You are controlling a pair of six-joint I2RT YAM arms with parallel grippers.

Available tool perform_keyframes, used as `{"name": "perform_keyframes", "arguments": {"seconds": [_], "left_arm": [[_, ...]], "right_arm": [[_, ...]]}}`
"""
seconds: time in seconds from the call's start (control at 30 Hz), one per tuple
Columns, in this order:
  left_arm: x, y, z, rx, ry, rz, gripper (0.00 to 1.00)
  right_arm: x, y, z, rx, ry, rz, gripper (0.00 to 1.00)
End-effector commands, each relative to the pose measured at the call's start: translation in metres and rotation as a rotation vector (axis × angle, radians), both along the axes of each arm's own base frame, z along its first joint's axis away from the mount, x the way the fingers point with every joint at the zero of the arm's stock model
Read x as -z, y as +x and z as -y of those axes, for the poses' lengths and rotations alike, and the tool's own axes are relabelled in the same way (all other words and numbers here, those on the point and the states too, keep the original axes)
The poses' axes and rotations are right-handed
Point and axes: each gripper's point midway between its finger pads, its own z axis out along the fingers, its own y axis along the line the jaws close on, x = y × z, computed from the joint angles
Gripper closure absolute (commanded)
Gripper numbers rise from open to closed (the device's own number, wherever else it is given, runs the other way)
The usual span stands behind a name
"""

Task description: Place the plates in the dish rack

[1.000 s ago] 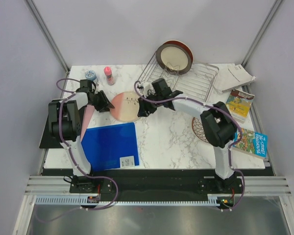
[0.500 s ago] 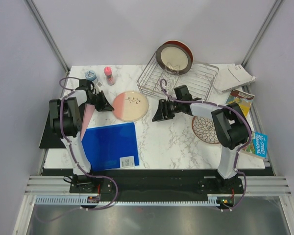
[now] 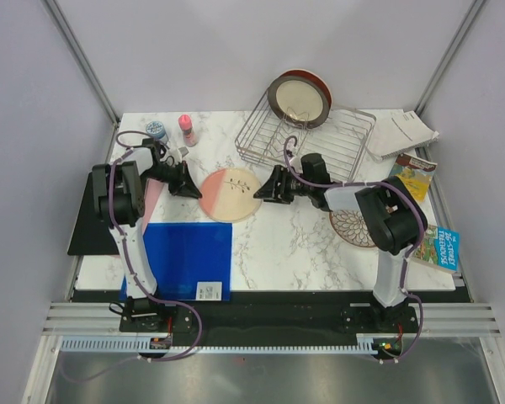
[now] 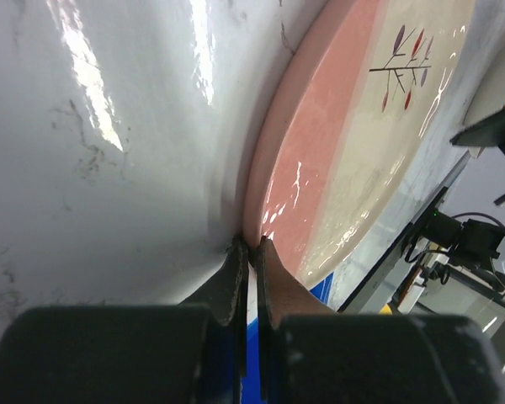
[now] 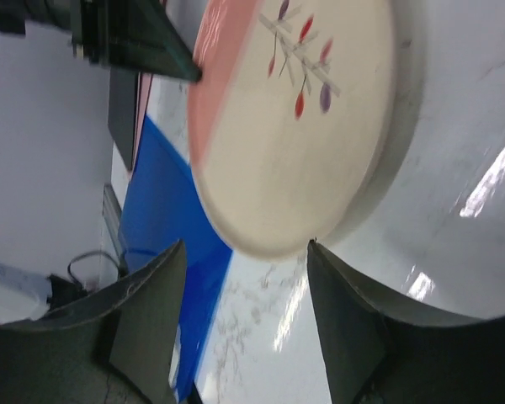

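Bracing the cream-pink twig plate (image 3: 228, 193) on the marble table (image 3: 295, 244) near the dish rack (image 3: 345, 139), the left gripper (image 4: 251, 244) touched its pink rim with closed fingertips while the right gripper (image 5: 246, 244) gaped around the cream edge, so pickup seemed underway, next needing a firm pinch.

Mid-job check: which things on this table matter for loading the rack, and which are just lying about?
For the job: dish rack; twig-mark plate; petal-pattern plate; brown-rimmed plate and red-orange plate, both standing in the rack.

Lying about: blue mat; blue-capped jar; pink bottle; loose papers; yellow-green book; blue-edged book.
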Motion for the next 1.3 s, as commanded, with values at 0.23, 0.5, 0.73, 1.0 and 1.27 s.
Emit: {"name": "perform_keyframes", "arguments": {"seconds": [0.23, 0.5, 0.73, 1.0, 1.27], "left_arm": [[0.000, -0.013, 0.008, 0.062, -0.043, -0.055, 0.98], [-0.001, -0.014, 0.009, 0.059, -0.045, -0.058, 0.98], [-0.001, -0.014, 0.009, 0.059, -0.047, -0.059, 0.98], [-0.003, -0.015, 0.011, 0.068, -0.065, -0.057, 0.98], [-0.011, -0.014, 0.015, 0.095, -0.117, -0.042, 0.98]], "right_arm": [[0.052, 0.050, 0.000, 0.220, -0.330, -0.014, 0.33], [0.042, 0.032, 0.043, 0.254, -0.564, 0.075, 0.34], [0.058, 0.024, 0.032, 0.231, -0.617, 0.085, 0.34], [0.080, 0.012, -0.038, 0.143, -0.368, -0.024, 0.36], [0.025, -0.033, -0.075, 0.010, 0.057, -0.066, 0.47]]}}
